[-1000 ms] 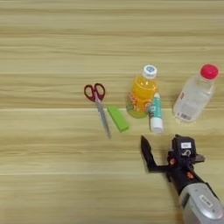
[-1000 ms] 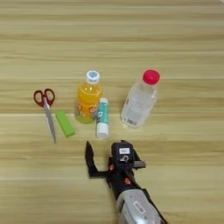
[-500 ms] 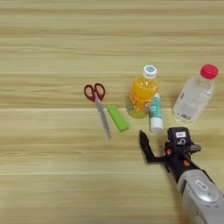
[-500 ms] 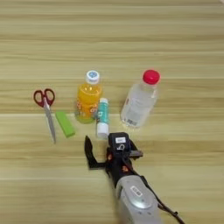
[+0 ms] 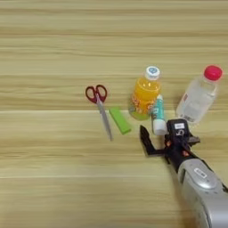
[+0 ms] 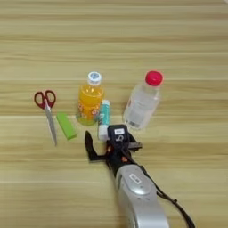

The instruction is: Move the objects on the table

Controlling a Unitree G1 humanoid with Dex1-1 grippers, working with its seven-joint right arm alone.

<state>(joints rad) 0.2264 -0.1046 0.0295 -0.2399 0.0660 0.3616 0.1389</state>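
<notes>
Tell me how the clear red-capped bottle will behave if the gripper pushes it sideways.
The clear red-capped bottle appears to stand upright on the table, so it would probably tip or slide. It looks empty or nearly so, hence likely light and easily sent skidding. The right gripper is nearer the tube.

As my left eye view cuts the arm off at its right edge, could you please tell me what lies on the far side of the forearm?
Observer: A black cable loops off the right side of the forearm and runs down toward the bottom edge of the right eye view.
Operator: Thank you. Does the table carry on past the water bottle?
Observer: Yes, the right eye view shows a broad stretch of wood to the right of the water bottle, and only wood shows there.
</notes>
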